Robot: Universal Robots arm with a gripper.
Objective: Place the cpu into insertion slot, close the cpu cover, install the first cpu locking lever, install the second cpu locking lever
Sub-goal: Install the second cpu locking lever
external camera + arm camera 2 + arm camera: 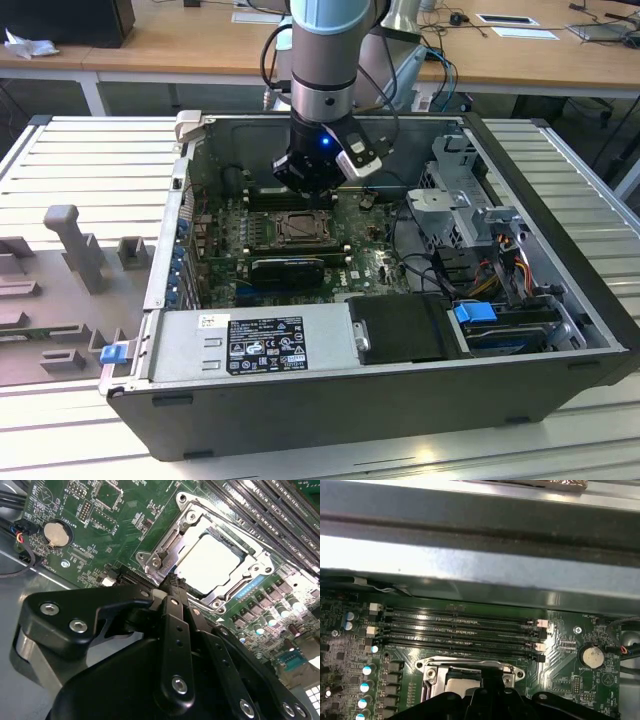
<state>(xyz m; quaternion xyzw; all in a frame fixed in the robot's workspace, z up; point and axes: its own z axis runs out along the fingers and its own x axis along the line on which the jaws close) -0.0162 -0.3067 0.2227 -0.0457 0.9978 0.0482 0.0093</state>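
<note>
The cpu (210, 562) lies in the insertion slot (298, 230) on the green board, its pale metal top showing through the window of the cpu cover (170, 535). The silvery cover lies flat down around the chip. My gripper (172, 582) is shut with nothing between its fingers, and its tip is low at one edge of the socket frame. In the first wrist view the gripper (492, 680) hides part of the cpu (460, 684). In the exterior view the gripper (305, 190) hangs just behind the socket. Whether the locking levers are latched is unclear.
Long black memory slots (460, 625) run beside the socket, with the case wall (480, 565) behind them. A coin battery (55, 534) sits on the board. The power supply (260, 345), a drive cage (460, 200) and cables (500, 250) crowd the case.
</note>
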